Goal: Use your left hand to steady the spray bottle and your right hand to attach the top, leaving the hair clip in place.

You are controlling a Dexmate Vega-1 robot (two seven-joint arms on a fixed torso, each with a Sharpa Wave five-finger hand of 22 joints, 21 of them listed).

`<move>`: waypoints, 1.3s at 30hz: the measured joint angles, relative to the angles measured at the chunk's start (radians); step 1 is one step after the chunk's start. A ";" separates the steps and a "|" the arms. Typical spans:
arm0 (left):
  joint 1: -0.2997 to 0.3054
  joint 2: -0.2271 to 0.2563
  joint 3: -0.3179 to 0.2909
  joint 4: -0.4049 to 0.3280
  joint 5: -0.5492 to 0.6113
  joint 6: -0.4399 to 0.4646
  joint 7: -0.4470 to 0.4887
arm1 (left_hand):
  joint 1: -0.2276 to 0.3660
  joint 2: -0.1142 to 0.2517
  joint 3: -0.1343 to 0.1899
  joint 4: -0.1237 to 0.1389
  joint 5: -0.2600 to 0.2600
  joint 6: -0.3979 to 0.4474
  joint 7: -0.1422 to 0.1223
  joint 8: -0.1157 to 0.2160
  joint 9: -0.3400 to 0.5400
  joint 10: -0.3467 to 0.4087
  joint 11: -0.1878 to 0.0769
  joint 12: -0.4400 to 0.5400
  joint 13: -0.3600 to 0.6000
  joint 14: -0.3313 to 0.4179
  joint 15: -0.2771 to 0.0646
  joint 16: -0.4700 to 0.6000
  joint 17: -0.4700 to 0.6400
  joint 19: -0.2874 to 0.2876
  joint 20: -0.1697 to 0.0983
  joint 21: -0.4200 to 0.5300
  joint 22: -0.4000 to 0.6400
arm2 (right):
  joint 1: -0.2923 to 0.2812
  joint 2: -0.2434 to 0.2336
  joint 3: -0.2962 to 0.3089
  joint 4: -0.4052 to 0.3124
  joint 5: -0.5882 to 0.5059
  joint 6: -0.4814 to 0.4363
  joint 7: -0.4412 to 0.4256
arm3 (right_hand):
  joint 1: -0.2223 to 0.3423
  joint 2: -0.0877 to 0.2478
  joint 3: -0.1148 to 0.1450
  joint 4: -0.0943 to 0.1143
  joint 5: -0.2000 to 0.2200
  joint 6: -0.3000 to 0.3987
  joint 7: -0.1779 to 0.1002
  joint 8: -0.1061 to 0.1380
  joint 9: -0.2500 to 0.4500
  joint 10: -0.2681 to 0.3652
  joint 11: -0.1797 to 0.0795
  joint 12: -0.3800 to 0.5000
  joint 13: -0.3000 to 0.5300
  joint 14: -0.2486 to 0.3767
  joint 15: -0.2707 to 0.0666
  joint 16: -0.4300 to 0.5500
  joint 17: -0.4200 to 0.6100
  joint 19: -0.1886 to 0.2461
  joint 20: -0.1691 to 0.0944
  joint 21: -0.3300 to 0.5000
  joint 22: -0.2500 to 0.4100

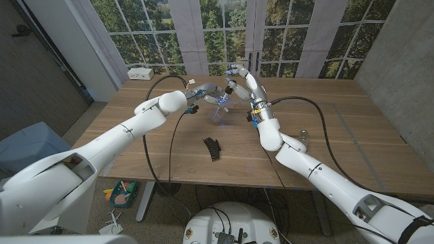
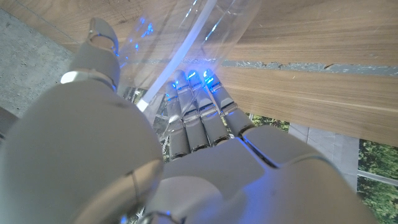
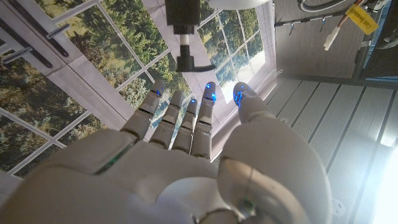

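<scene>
The left hand (image 1: pixel 205 93) is wrapped around the spray bottle (image 1: pixel 218 110), a clear, see-through plastic body held tilted above the wooden table (image 1: pixel 352 135) near its far middle; in the left wrist view the fingers (image 2: pixel 199 115) press against its transparent wall (image 2: pixel 186 43). Nearer the front edge lies the black hair clip (image 1: pixel 213 148). The right hand (image 1: pixel 239 80) hovers just beside the bottle, raised; it holds nothing.

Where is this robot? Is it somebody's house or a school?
Probably neither: it looks like a lab or workshop room. A plain wooden table stands by a backdrop printed with tall windows and trees, loose black cables trail across it, and the wall is bare grey.
</scene>
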 measured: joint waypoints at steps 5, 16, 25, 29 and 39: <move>-0.006 -0.005 -0.001 0.015 -0.004 -0.005 0.000 | 0.000 0.000 0.000 0.000 0.000 0.000 0.000 0.000 0.000 0.000 0.000 0.001 0.000 0.000 0.000 0.000 0.000 0.000 0.000 0.000 0.000 | -0.006 0.002 0.004 0.005 -0.012 0.021 -0.026 | -0.004 -0.005 0.000 0.000 0.000 0.071 0.008 0.044 0.016 0.022 0.001 0.006 0.000 0.008 0.000 0.000 0.004 0.000 0.000 0.000 0.000; -0.017 -0.012 -0.001 0.034 -0.011 -0.025 0.000 | 0.000 0.000 0.000 0.000 0.000 0.000 0.000 0.000 0.000 0.000 0.000 0.003 0.000 0.000 0.000 0.000 0.000 0.000 0.000 0.004 0.000 | -0.013 0.002 0.010 0.020 -0.024 0.032 -0.036 | -0.012 -0.012 0.000 0.000 0.000 0.168 0.016 0.115 0.047 0.047 0.000 0.017 0.005 0.008 0.000 0.000 0.013 0.007 0.007 0.006 0.000; -0.019 -0.013 -0.001 0.035 -0.014 -0.029 -0.001 | 0.000 0.000 0.000 0.000 0.000 0.000 0.000 -0.003 0.000 0.000 0.000 0.003 -0.001 0.000 0.000 0.000 0.000 0.000 0.000 0.004 0.000 | -0.004 0.003 0.007 0.033 -0.023 0.020 -0.016 | -0.022 -0.022 0.000 0.000 0.000 0.168 0.016 0.119 0.056 0.050 0.004 0.017 0.005 0.008 0.000 0.000 0.017 0.007 0.007 0.006 0.000; -0.021 -0.013 0.000 0.037 -0.015 -0.030 -0.005 | 0.000 0.000 0.000 0.000 0.000 0.000 0.000 -0.004 0.000 0.000 0.000 0.003 0.000 0.000 0.000 0.000 0.000 0.000 0.000 0.004 0.000 | 0.002 0.004 0.004 0.037 -0.021 0.015 -0.009 | -0.022 -0.022 0.000 0.000 0.000 0.151 0.011 0.119 0.061 0.050 0.004 0.017 0.005 0.007 0.000 0.000 0.017 0.007 0.007 0.006 0.000; -0.030 -0.019 0.011 0.050 -0.015 -0.031 -0.021 | 0.000 0.000 0.000 0.000 0.000 0.000 0.000 -0.005 0.000 0.000 0.000 0.000 0.000 0.002 0.002 0.000 0.000 0.000 0.000 0.008 0.000 | 0.019 0.008 -0.005 0.049 -0.018 0.008 0.001 | -0.022 -0.022 0.000 0.000 0.000 0.112 0.003 0.115 0.065 0.050 0.004 0.017 0.010 0.007 0.000 0.000 0.017 0.007 0.007 0.010 0.000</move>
